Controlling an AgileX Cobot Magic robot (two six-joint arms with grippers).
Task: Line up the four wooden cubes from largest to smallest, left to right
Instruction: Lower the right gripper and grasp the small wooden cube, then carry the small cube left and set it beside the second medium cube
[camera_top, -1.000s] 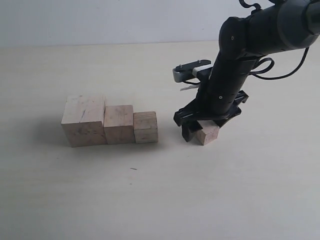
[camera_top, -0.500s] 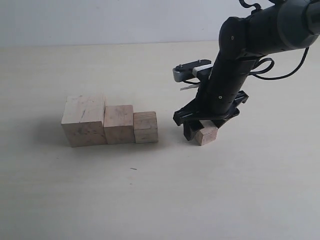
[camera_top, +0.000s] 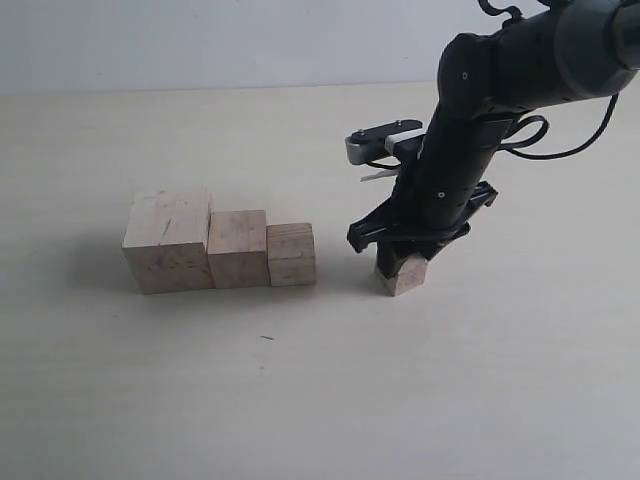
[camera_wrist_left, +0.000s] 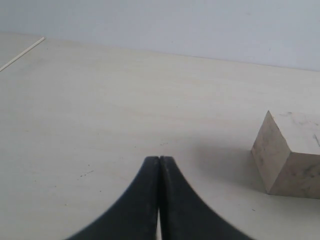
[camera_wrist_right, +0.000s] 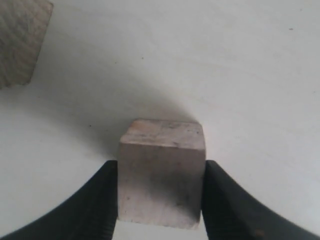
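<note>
Three of the four wooden cubes stand in a touching row on the left of the exterior view: the largest cube (camera_top: 167, 242), the second cube (camera_top: 238, 249) and the third cube (camera_top: 291, 254). To their right, apart from the row, the smallest cube (camera_top: 404, 275) sits low at the table under my right gripper (camera_top: 400, 262). In the right wrist view the black fingers (camera_wrist_right: 102, 200) press both sides of the smallest cube (camera_wrist_right: 161, 172), so my right gripper (camera_wrist_right: 161, 170) is shut on it. My left gripper (camera_wrist_left: 159, 159) is shut on nothing, with the smudged largest cube (camera_wrist_left: 290, 155) off to one side.
The pale table (camera_top: 300, 400) runs wide in front of and behind the row. A gap of bare table lies between the third cube and the smallest cube. The third cube's corner (camera_wrist_right: 20, 40) shows at the edge of the right wrist view.
The right gripper's fingers have shut on the smallest cube, which has turned and shifted a little to the left. The row of three cubes has not moved.
</note>
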